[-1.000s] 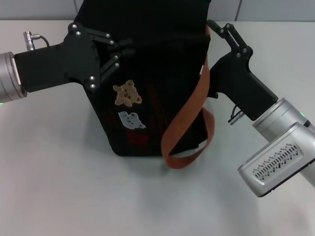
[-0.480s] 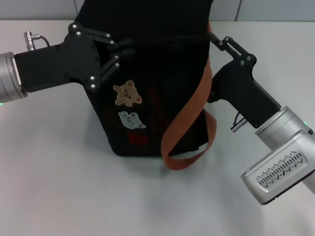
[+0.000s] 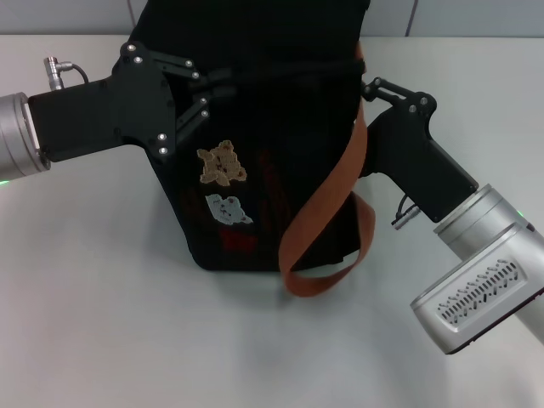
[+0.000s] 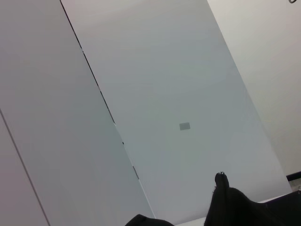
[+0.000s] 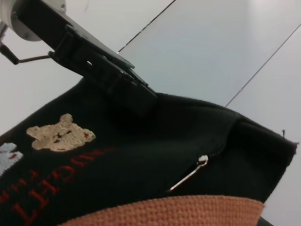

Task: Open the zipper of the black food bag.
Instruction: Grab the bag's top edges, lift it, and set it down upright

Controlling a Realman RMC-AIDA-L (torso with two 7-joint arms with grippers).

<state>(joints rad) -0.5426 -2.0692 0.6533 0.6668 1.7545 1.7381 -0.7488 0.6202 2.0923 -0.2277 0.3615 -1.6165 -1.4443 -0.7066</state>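
As seen from the head camera, the black food bag stood on the table, the left gripper clamped on its upper left edge, the right gripper at its right corner, jaw state indeterminable. The left wrist view showed mainly wall. From the right wrist, the zipper pull lay free on soft, yielding fabric, probably best pinched by that thin metal tab.

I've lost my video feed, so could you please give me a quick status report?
Left gripper at black food bag top-left edge. Right gripper at its right side. Zipper pull ungripped. Orange strap hangs nearby.
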